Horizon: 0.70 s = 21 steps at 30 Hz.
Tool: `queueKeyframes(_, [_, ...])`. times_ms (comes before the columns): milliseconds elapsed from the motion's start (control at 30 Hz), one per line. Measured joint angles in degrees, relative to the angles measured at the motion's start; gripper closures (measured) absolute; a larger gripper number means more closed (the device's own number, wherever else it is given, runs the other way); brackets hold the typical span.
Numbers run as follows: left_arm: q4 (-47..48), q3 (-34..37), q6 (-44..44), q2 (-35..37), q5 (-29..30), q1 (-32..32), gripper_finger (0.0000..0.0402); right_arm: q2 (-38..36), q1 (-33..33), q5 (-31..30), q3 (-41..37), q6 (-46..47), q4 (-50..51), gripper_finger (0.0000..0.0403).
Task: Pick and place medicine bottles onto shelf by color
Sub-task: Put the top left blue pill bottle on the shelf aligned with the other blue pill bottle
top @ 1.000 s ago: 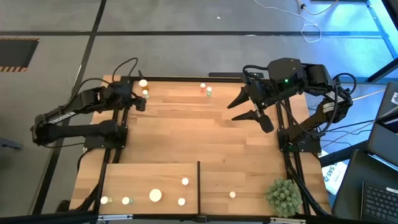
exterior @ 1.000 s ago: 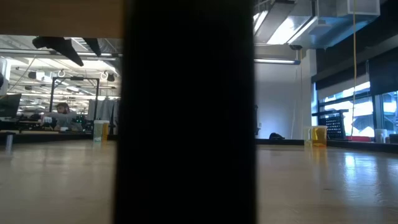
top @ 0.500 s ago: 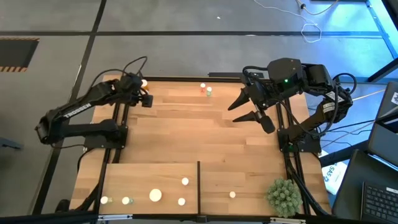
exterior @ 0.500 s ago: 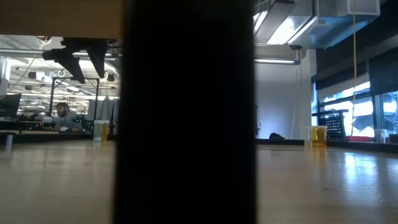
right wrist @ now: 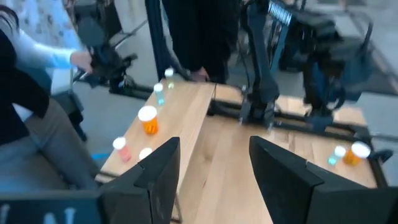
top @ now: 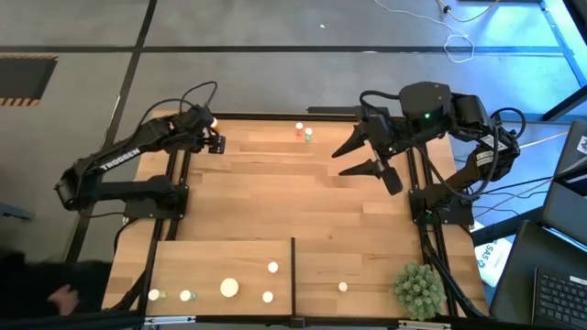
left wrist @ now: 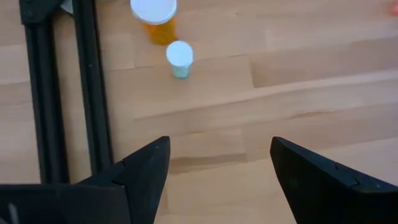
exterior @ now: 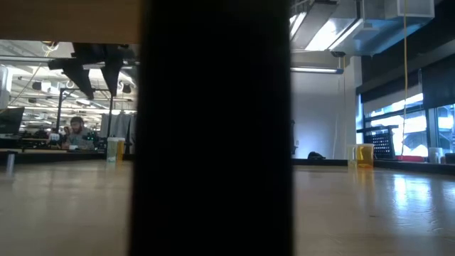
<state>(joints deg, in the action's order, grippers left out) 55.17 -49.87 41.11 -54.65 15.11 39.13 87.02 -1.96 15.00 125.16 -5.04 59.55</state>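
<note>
The left gripper [left wrist: 214, 180], fingers apart, hangs over the counter [top: 275, 192]; 2 medicine bottles [left wrist: 179, 57] sit at 11 o'clock. It has moved lower and turned a bit since earlier; the right gripper [top: 353, 157], fingers also apart, waits.

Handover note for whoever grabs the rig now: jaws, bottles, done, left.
Left gripper: jaws open, empty, hovering at the far left corner over a wide orange bottle and a small greenish bottle.
Right gripper: jaws open, empty, raised over the far right of the table.
Another two bottles stand at the far edge, mid-table.
Done: the shelf holds five bottles left of its dark divider and one bottle right of it.
Left: the four far-edge bottles.
A person's hand shows near the shelf's left end.
</note>
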Motion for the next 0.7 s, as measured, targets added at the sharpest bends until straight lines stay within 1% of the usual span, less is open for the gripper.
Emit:
queueKeyframes(100, [-1.77, 1.78, -1.61, -2.63, 0.48, 0.24, 0.0129, 0.01, 0.02, -1.08, 0.0, 0.02, -0.78, 0.0206])
queueKeyframes(300, [-10.61, 6.73, -0.94, -5.97, 1.21, 0.24, 0.0129, 0.02, 0.02, -5.02, 0.0, 0.2, -0.85, 0.0206])
queueKeyframes(500, [-17.46, 10.21, -0.74, -6.88, 7.64, -0.63, 0.0129, 0.02, 0.02, -5.03, 0.0, 0.09, -0.83, 0.0206])
queueKeyframes(700, [-22.5, 14.86, 2.19, -6.87, 8.0, -0.52, 0.0129, 0.04, 0.02, -4.92, 0.0, 0.07, -0.82, 0.0206])
